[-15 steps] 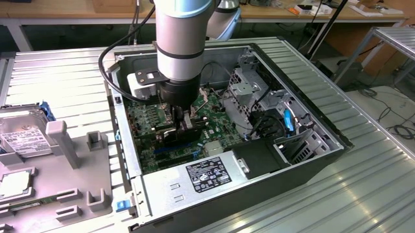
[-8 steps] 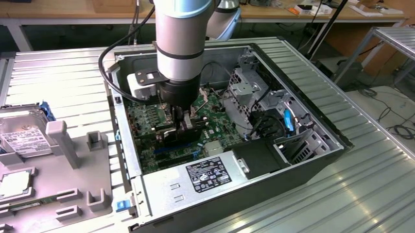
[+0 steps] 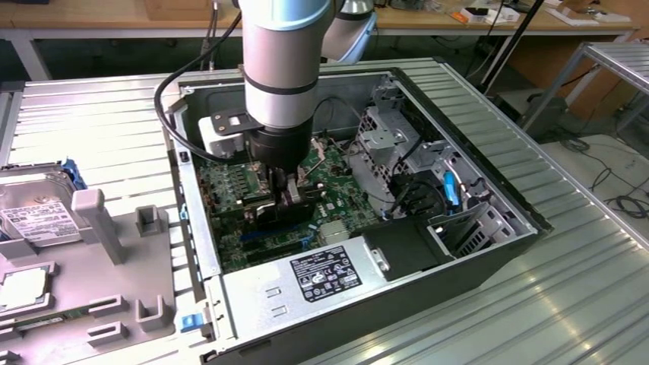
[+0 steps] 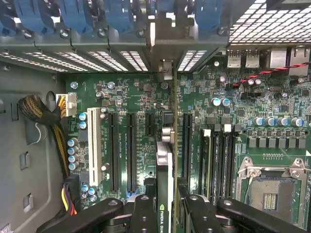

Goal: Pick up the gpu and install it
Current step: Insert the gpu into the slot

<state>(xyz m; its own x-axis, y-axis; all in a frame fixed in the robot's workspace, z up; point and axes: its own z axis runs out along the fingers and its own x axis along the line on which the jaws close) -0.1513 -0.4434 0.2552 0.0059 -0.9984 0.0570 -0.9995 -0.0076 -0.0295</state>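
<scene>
Hand (image 4: 165, 209) grips gpu (image 4: 164, 162), prob. above mobo (image 4: 272, 121).

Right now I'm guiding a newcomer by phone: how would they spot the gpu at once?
Find the open computer case, where the arm reaches down to the green motherboard. The gpu is the thin card held on edge in the gripper, among the long black expansion slots. Unlike those empty slots, it stands upright and carries an Nvidia logo on its edge.
</scene>
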